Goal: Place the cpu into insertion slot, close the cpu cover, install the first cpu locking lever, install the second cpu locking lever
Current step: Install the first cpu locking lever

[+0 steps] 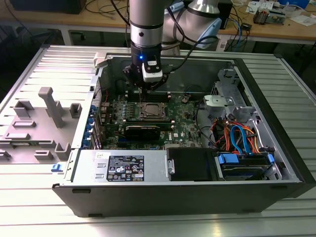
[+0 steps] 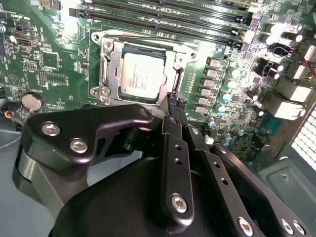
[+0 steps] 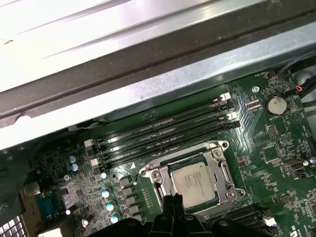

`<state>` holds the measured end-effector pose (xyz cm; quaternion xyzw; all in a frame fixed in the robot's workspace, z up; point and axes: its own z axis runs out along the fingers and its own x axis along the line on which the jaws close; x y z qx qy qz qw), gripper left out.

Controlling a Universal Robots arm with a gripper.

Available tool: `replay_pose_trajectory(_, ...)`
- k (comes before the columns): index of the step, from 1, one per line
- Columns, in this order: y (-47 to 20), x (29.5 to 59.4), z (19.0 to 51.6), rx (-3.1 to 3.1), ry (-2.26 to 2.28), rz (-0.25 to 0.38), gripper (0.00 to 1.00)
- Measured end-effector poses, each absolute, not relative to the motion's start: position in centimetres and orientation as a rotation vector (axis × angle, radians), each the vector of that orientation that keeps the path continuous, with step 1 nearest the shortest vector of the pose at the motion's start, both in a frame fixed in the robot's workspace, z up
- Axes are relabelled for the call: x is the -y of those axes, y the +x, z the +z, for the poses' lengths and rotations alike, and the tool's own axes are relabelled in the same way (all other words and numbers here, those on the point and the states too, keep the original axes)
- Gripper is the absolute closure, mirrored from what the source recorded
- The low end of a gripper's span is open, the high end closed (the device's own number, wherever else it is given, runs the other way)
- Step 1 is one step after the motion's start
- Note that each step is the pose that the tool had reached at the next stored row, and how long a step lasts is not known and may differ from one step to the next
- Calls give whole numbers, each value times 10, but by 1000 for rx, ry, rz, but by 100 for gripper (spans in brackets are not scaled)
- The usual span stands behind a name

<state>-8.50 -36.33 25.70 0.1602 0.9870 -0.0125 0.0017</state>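
Right now, nearest my second wrist view, the gripper (image 2: 175, 101) has its claw closed, tips drawn together on nothing that I can make out. It sits just beside one edge of the insertion slot (image 2: 177, 74). The cpu (image 2: 143, 74) lies flat in that slot, and the cpu cover (image 2: 112, 69) looks folded down around it. I cannot tell whether either locking lever is hooked.

My worry is a slip. If the tips push at a thin wire lever, they could skid off and scrape the green board, or clip the capacitors (image 2: 224, 84) close by. Pressing down with the chip seated even slightly crooked could, I judge, bend the socket contacts.

Farther on, the memory slots (image 2: 163, 17) run alongside the socket, and the case wall (image 3: 148, 94) rises behind them. A wide sweep of the arm could catch either.
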Motion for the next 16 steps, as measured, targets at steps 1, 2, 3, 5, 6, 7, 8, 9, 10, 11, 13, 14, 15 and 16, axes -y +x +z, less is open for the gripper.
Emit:
replay_pose_trajectory(1, -85, 363, 258, -3099, 489, -43, 89)
replay_pose_trajectory(2, -85, 362, 259, -3102, 464, -49, 89)
replay_pose_trajectory(3, -85, 362, 259, -3106, 428, -55, 89)
replay_pose_trajectory(5, -85, 361, 259, -3114, 355, -62, 89)
replay_pose_trajectory(6, -85, 361, 259, -3116, 333, -63, 89)
replay_pose_trajectory(7, -85, 360, 259, -3119, 298, -65, 89)
replay_pose_trajectory(8, -85, 360, 259, -3120, 281, -67, 89)
replay_pose_trajectory(9, -85, 359, 259, -3121, 266, -68, 89)
replay_pose_trajectory(10, -85, 359, 259, -3123, 239, -70, 89)
replay_pose_trajectory(11, -85, 358, 259, -3126, 179, -73, 89)
replay_pose_trajectory(13, -85, 358, 259, -3126, 167, -74, 89)
replay_pose_trajectory(14, -85, 358, 259, -3126, 167, -73, 89)
replay_pose_trajectory(15, -85, 358, 259, -3126, 167, -73, 89)
replay_pose_trajectory(16, -85, 358, 259, -3125, 167, -73, 89)
